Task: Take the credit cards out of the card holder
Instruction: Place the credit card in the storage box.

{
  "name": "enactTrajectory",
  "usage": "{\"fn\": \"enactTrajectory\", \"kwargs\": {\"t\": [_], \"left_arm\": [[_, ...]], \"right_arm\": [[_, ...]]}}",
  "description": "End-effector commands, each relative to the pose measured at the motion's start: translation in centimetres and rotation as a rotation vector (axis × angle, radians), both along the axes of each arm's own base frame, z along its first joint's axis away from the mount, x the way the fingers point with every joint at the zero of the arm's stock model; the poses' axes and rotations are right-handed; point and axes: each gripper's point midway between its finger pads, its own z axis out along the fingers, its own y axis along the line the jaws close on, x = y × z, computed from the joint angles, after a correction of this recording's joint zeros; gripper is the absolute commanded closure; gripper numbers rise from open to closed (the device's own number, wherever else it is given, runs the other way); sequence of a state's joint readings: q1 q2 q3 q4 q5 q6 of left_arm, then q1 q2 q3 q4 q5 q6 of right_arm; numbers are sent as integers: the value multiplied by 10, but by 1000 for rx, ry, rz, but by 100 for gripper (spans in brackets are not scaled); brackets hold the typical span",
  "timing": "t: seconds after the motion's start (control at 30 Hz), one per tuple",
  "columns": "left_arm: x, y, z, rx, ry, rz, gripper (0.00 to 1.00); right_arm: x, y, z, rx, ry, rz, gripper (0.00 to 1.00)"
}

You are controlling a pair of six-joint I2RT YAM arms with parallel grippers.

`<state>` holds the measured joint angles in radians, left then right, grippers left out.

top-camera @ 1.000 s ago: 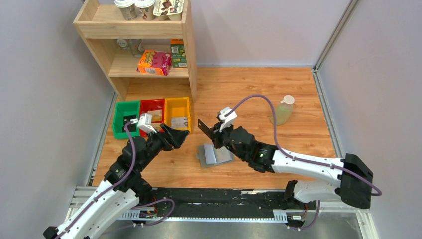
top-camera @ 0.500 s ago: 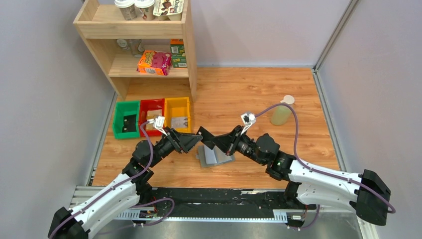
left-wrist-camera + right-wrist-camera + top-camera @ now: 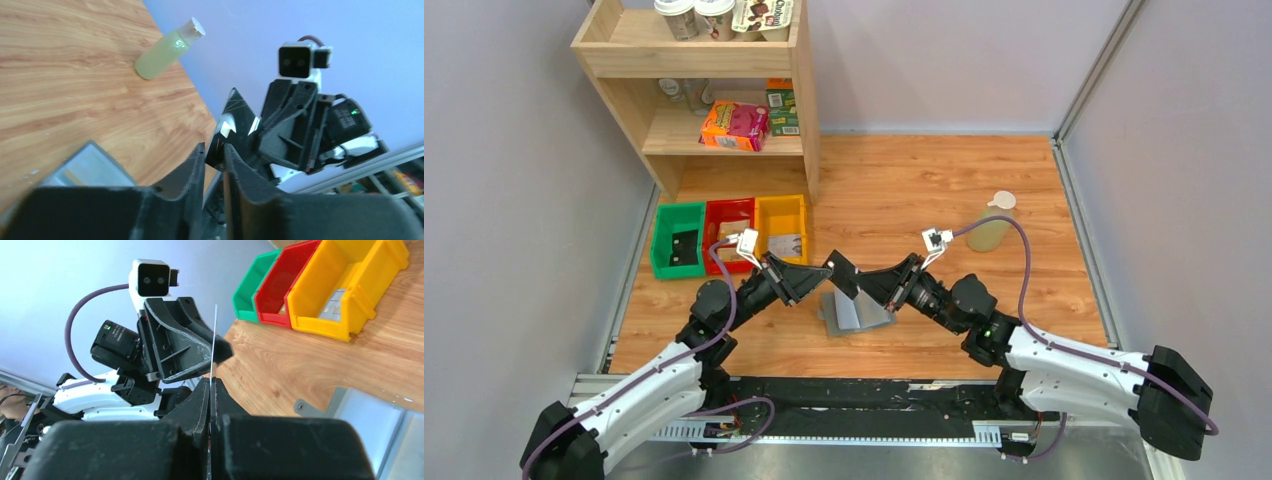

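Observation:
The card holder (image 3: 856,310) lies open on the table between the two arms; its pale inside also shows in the left wrist view (image 3: 90,167) and the right wrist view (image 3: 380,422). My right gripper (image 3: 862,284) (image 3: 211,382) is shut on a credit card (image 3: 842,274), which looks dark and is held edge-up above the holder (image 3: 214,340). My left gripper (image 3: 821,283) (image 3: 214,150) faces it from the left. Its jaws stand a narrow gap apart, with the card's (image 3: 234,125) lower corner between the fingertips.
Green (image 3: 676,240), red (image 3: 729,225) and yellow (image 3: 782,228) bins stand in a row at the left, below a wooden shelf (image 3: 704,90) with boxes and cups. A pale green bottle (image 3: 990,228) (image 3: 165,52) stands at the right.
Both arms have swung toward each other above the card holder. The right gripper brought the card up to the left gripper, whose jaws have narrowed from wide open around the card's corner.

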<state>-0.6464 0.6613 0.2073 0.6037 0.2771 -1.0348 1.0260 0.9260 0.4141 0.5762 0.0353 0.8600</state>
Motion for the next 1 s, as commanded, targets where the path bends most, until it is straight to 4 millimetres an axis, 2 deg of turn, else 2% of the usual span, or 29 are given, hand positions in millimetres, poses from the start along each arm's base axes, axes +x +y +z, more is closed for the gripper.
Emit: {"fn": "enactTrajectory", "kwargs": {"t": [0.0, 0.07, 0.1, 0.2, 0.23, 0.3, 0.33, 0.47, 0.57, 0.67, 0.77, 0.83, 0.87, 0.9, 0.93, 0.97], "left_arm": [[-4, -3, 30, -63, -77, -24, 86], [-3, -3, 30, -64, -78, -23, 100], [-1, -2, 29, -64, -68, -10, 100], [7, 2, 20, -34, -37, 38, 100], [12, 4, 13, -7, -13, 65, 100], [17, 7, 11, 16, -5, 100, 100], [20, 8, 15, 23, -23, 113, 100], [35, 22, 9, 95, 2, 229, 100], [49, 41, -1, 195, 31, 338, 100], [64, 65, -2, 256, 40, 421, 100], [76, 91, -8, 302, 61, 506, 100], [86, 119, -12, 328, 88, 587, 100], [87, 126, -15, 341, 102, 597, 100], [92, 140, -13, 344, 98, 640, 100], [91, 152, -25, 374, 146, 665, 100], [94, 169, -24, 379, 154, 712, 100]], "right_arm": [[2, -2, 17, 91, -2, 6, 100], [6, -4, 14, 88, 7, -6, 97], [3, -3, 13, 84, 8, 17, 94], [11, -10, 7, 62, 18, -5, 73], [14, -13, 3, 50, 28, -16, 73], [19, -20, -3, 13, 32, -31, 73], [21, -24, -4, 4, 27, -38, 68], [32, -37, -16, -90, 21, -86, 32], [35, -46, -21, -156, 2, -115, 14], [37, -57, -25, -222, -20, -152, 0], [41, -72, -35, -292, -32, -208, 0], [41, -79, -39, -322, -41, -223, 0], [41, -83, -39, -339, -50, -234, 0], [41, -87, -42, -360, -53, -244, 0], [42, -91, -45, -382, -51, -254, 0], [42, -93, -43, -387, -64, -260, 0]]}}
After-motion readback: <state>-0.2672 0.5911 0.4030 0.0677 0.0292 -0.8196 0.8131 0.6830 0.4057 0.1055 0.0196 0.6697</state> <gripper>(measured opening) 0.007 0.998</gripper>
